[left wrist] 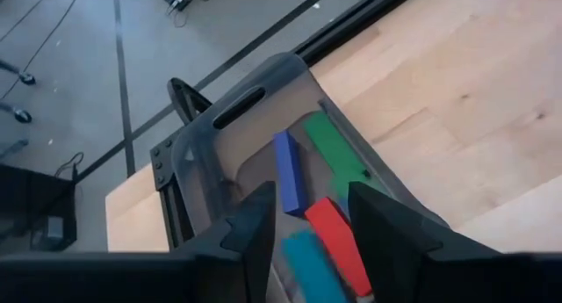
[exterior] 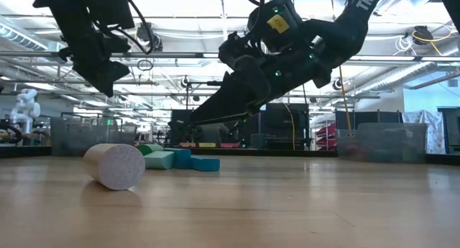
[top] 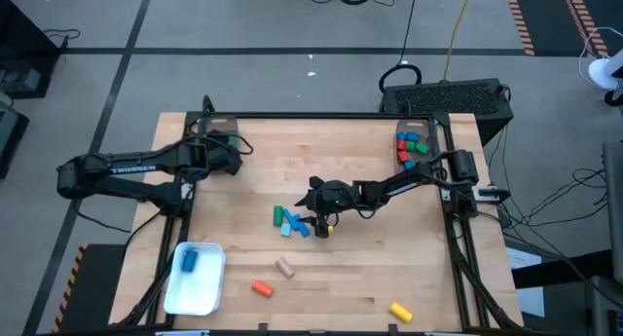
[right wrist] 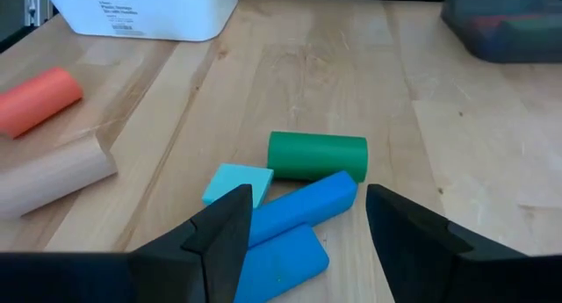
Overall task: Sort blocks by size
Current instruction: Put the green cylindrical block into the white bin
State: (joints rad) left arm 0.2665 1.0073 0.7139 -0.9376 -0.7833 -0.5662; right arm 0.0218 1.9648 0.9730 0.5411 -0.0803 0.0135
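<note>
Several blocks lie at the table's middle: a green cylinder (right wrist: pixel 318 155), a light-blue cube (right wrist: pixel 237 182) and two blue bars (right wrist: pixel 303 206); they also show in the high view (top: pixel 292 221). My right gripper (right wrist: pixel 307 241) hovers open just above the blue bars, touching nothing; it also shows in the high view (top: pixel 321 219). My left gripper (left wrist: pixel 312 224) is open and empty over a clear bin (left wrist: pixel 255 101) at the far left corner. That bin holds blue (left wrist: pixel 288 171), green (left wrist: pixel 338 158), red (left wrist: pixel 338 237) and light-blue (left wrist: pixel 307 259) bars.
A second clear bin (top: pixel 414 146) at the far right holds small red, green and blue blocks. A white tray (top: pixel 195 282) at the near left holds a blue block (top: pixel 189 260). Orange (top: pixel 261 288) and tan (top: pixel 284 268) cylinders and a yellow block (top: pixel 400 312) lie toward the near edge.
</note>
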